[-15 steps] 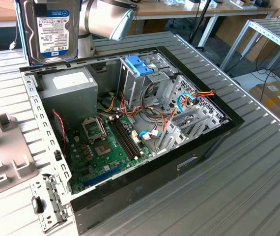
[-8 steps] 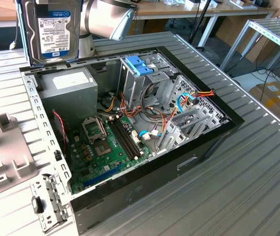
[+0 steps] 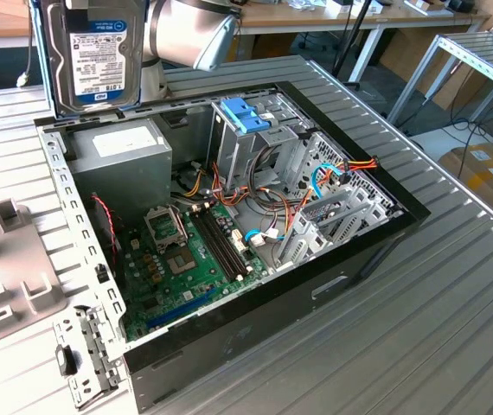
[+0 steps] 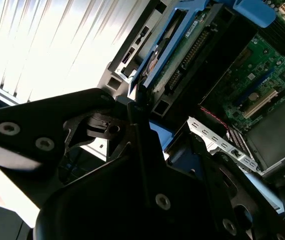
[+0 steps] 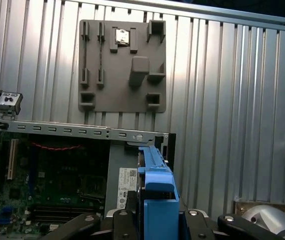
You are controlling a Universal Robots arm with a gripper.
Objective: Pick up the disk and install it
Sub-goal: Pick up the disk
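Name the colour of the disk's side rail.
Blue; the rail on the disk shows best in the first wrist view.

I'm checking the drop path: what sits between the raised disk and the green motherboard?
In the exterior view, the grey power supply lies between the disk and the motherboard.

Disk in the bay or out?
Out. The disk is upright above the case corner, over the power supply, clamped by its blue rails in the gripper.
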